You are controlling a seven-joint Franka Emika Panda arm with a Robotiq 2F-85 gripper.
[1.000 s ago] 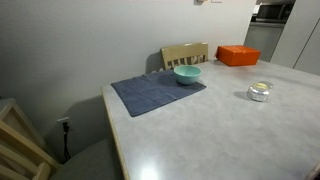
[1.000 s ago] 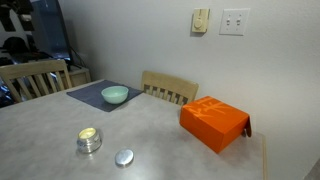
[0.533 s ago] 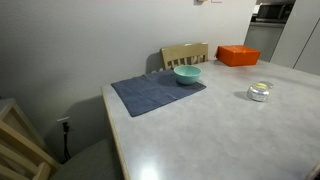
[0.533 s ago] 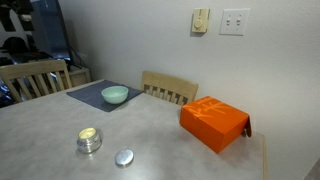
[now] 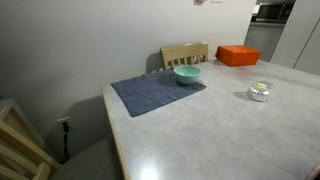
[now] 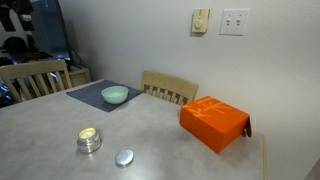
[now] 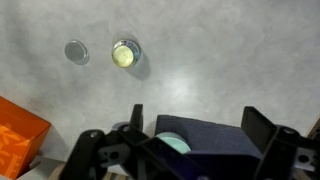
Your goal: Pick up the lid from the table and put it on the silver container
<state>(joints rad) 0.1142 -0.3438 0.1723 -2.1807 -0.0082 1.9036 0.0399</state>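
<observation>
Only the gripper [image 7: 192,118] is shown, in the wrist view: mostly matte black, two blocky angular fingers [image 7: 258,128], jointed links perhaps visible at their bases.

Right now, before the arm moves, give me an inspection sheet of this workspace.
Surface: table, pale and smooth.
Job's things: lid flat on the table, beside but apart from the silver container, which is uncovered.
Clutter: teal bowl on a blue mat; orange box.
Grippers: gripper open, holding nothing, above the table.
Cables: nothing seen on the table.
Surroundings: wooden chair, wall switch plate.
</observation>
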